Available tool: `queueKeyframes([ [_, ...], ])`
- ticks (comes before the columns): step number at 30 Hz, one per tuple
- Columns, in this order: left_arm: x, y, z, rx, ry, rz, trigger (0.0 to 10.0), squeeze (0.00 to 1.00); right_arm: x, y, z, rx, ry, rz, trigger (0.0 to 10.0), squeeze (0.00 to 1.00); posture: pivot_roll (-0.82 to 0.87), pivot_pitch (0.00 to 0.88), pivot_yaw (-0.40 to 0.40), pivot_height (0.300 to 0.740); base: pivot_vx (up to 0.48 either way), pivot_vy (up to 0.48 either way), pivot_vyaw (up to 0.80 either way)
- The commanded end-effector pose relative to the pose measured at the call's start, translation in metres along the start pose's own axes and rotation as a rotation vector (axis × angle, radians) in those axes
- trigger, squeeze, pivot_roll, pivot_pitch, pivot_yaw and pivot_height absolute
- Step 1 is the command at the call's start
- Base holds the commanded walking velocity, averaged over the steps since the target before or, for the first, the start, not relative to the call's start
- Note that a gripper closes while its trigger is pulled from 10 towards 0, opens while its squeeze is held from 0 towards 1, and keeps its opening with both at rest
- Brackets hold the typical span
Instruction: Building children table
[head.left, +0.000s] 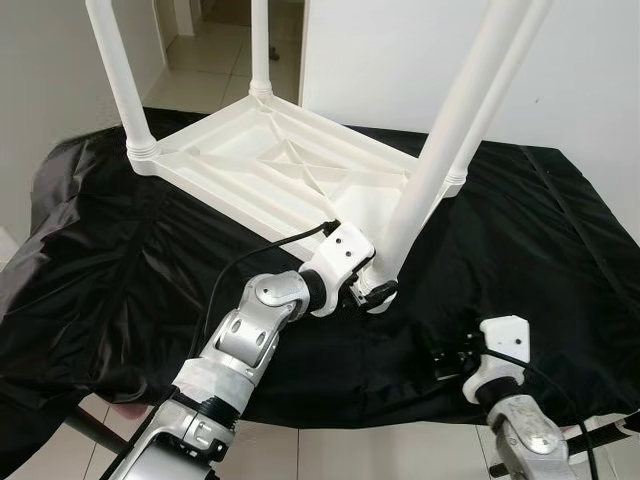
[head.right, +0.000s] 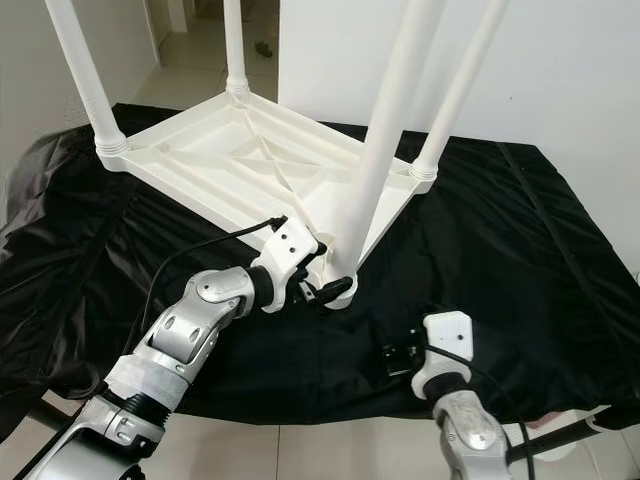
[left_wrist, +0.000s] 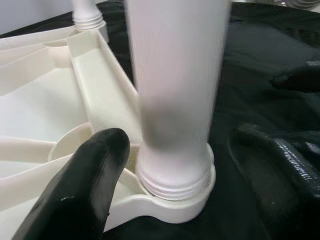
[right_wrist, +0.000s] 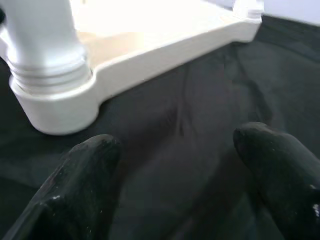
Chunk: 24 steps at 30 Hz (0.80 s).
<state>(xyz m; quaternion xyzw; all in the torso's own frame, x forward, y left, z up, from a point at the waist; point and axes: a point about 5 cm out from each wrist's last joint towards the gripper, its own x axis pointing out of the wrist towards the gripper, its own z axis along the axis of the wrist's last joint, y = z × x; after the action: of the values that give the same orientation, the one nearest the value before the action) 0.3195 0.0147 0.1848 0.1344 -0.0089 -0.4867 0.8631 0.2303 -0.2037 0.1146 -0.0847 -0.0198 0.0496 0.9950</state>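
So we've got the white plastic kids' table (head.left: 280, 165) flipped upside down on a surface draped in black cloth (head.left: 540, 230), ribbed underside facing up. All four legs stick up from the corner sockets: far-left leg (head.left: 118, 70), back leg (head.left: 260, 45), far-right leg (head.left: 500, 80), and the near leg (head.left: 450, 130), which leans a bit to the right as it rises.

Our left pincer (head.left: 366, 293) is right down at the base of that near leg, at the table's front corner. In the left wrist view the two black fingers (left_wrist: 85, 185) sit on either side of the leg (left_wrist: 175, 100) just above its threaded collar, spread apart with a gap on both sides, so released, not gripping anything. The leg looks a little blurred there.

Our right pincer (head.left: 450, 357) hovers low over the black cloth, nearer the front edge, just beside that same corner (right_wrist: 55, 107). Its fingers (right_wrist: 80, 185) are spread wide too, nothing between them but cloth.

Tiled floor (head.left: 340, 450) shows below the surface's front edge.
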Motion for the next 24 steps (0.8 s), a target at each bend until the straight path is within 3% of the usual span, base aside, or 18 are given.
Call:
queueKeyframes([
  [1, 0.002, 0.017, 0.003, 0.002, 0.000, 0.333, 10.0, 0.00, -0.005, -0.005, -0.009, 0.012, 0.036, -0.041, 10.0, 0.00, -0.07, 0.097, -0.035, 0.740, 0.000, 0.000, 0.00],
  [11, 0.014, 0.017, 0.010, -0.007, -0.014, 0.352, 10.0, 0.00, -0.012, -0.005, -0.012, 0.029, 0.050, -0.094, 10.0, 0.00, -0.10, 0.100, -0.016, 0.740, 0.000, 0.000, 0.00],
  [13, 0.026, 0.013, 0.022, -0.014, -0.047, 0.336, 10.0, 0.00, -0.014, -0.004, -0.013, 0.035, 0.053, -0.113, 10.0, 0.00, -0.11, 0.104, -0.001, 0.740, 0.000, 0.000, 0.00],
  [15, 0.026, 0.013, 0.022, -0.014, -0.047, 0.336, 10.0, 0.00, -0.014, -0.004, -0.013, 0.035, 0.053, -0.113, 10.0, 0.00, -0.11, 0.104, -0.001, 0.740, 0.000, 0.000, 0.00],
  [18, 0.039, 0.006, 0.035, -0.012, -0.074, 0.311, 10.0, 0.00, -0.014, -0.005, -0.014, 0.038, 0.052, -0.129, 10.0, 0.00, -0.12, 0.101, 0.007, 0.740, 0.000, 0.000, 0.00],
  [24, 0.044, 0.003, 0.041, -0.016, -0.087, 0.300, 10.0, 0.00, -0.011, -0.006, -0.013, 0.042, 0.046, -0.141, 10.0, 0.00, -0.12, 0.097, 0.010, 0.740, 0.000, 0.000, 0.00],
])
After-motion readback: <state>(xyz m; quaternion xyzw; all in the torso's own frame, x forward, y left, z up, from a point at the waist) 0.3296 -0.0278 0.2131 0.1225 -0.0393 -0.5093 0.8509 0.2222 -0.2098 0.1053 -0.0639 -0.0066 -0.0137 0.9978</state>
